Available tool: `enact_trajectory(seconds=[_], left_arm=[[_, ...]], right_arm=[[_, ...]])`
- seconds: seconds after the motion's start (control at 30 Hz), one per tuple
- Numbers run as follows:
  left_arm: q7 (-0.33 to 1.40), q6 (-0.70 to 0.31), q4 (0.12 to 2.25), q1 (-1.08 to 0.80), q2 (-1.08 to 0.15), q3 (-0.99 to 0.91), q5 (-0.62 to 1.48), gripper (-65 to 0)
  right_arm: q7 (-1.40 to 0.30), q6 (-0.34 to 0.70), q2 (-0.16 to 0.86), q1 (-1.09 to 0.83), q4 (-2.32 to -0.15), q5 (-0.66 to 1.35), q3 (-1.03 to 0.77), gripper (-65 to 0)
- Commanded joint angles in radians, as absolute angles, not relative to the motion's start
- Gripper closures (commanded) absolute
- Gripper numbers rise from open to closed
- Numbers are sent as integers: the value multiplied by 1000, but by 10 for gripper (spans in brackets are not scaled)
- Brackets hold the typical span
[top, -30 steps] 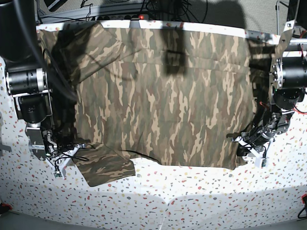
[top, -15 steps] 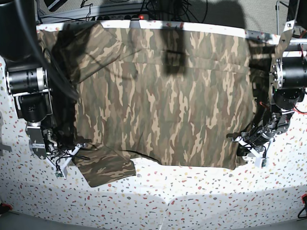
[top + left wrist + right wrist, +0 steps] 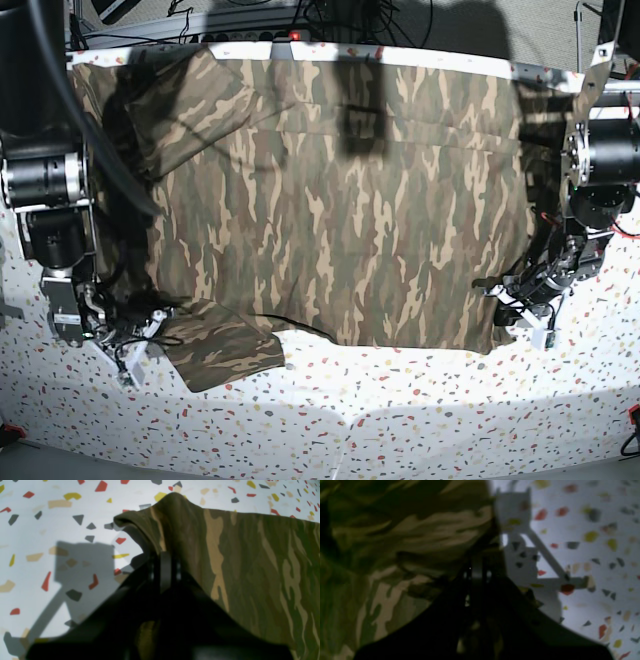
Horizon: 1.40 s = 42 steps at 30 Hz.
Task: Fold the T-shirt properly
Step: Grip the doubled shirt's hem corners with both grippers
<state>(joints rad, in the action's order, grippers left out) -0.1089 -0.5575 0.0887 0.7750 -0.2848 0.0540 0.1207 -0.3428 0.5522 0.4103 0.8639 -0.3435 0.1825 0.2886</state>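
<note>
1. Left gripper [image 3: 162,562] is pinched tight on a near corner of the T-shirt [image 3: 340,200]. The wrist view shows cloth draped up over the closed jaws, with the hem running away to that gripper's side.
2. Right gripper [image 3: 476,572] has its jaws together at the cloth edge by the near sleeve. That wrist view is blurred and dark, but camouflage fabric bunches right at the tips, yet the jaws look empty.
3. The T-shirt lies spread flat on the speckled table [image 3: 400,420], between the two grippers and stretching away from both to the far edge. The near sleeve sits folded just beside the right gripper. The far sleeve lies folded inward, well beyond it.
4. Risk: the right grip may catch only the sleeve layer or a thin edge. If so, a lift would peel one layer and leave the body behind, giving a crooked fold.
5. Risk: an uneven lift between the two arms would drag the cloth sideways and wrinkle the flat body.
6. Risk: the cloth could slip out of the left jaws, since only a small corner bite is visible.
7. Risk: the shirt's far edge sits at the table's far edge, so pushing away from the grippers could send it over.
8. Count: one T-shirt, two sleeves visible, two grippers, two arms, one table.
</note>
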Motion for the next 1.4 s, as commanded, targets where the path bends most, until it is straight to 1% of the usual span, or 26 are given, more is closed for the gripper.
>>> enact_trajectory(seconds=[0.0,0.1,0.2,0.37,0.4,0.47,0.5,0.53,0.57,0.67,0.73,0.83,1.0,1.23,1.37], left_arm=[[-102,-562,98,818,-291,54,141,0],[-43,-562,99,836,-291,54,187,0],[-7,-562,99,854,-288,54,191,0],[-19,-564,99,850,-274,54,191,0],[-23,-564,99,849,-268,54,191,0],[-23,-565,99,848,-256,54,191,0],[-22,-565,99,847,-250,54,191,0],[-22,-565,99,847,-246,54,190,0],[-22,-565,99,847,-244,54,191,0],[-23,-565,99,848,-241,54,191,0],[-25,-565,99,848,-237,54,191,0],[-30,-565,99,848,-231,54,190,0],[-30,-565,99,848,-231,54,183,0],[-46,-565,99,848,-231,54,183,0],[-46,-565,99,848,-234,54,183,0]], right_arm=[[-318,558,428,911,-381,187,286,0],[-331,558,433,911,-406,191,286,0],[-335,558,450,912,-419,215,286,0],[-368,554,499,929,-421,247,286,0],[-368,554,510,931,-421,249,286,-29],[-368,554,533,930,-421,276,286,-199],[-371,554,544,930,-421,292,286,-273],[-383,554,554,930,-421,297,286,-328],[-400,554,563,931,-421,296,286,-355],[-527,554,582,928,-420,296,286,-358],[-569,554,587,927,-410,296,286,-358],[-561,554,584,925,-390,296,286,-358],[-479,563,543,925,-337,284,286,-358],[-419,561,475,925,-309,154,286,-358],[-414,561,463,925,-309,152,286,-358]])
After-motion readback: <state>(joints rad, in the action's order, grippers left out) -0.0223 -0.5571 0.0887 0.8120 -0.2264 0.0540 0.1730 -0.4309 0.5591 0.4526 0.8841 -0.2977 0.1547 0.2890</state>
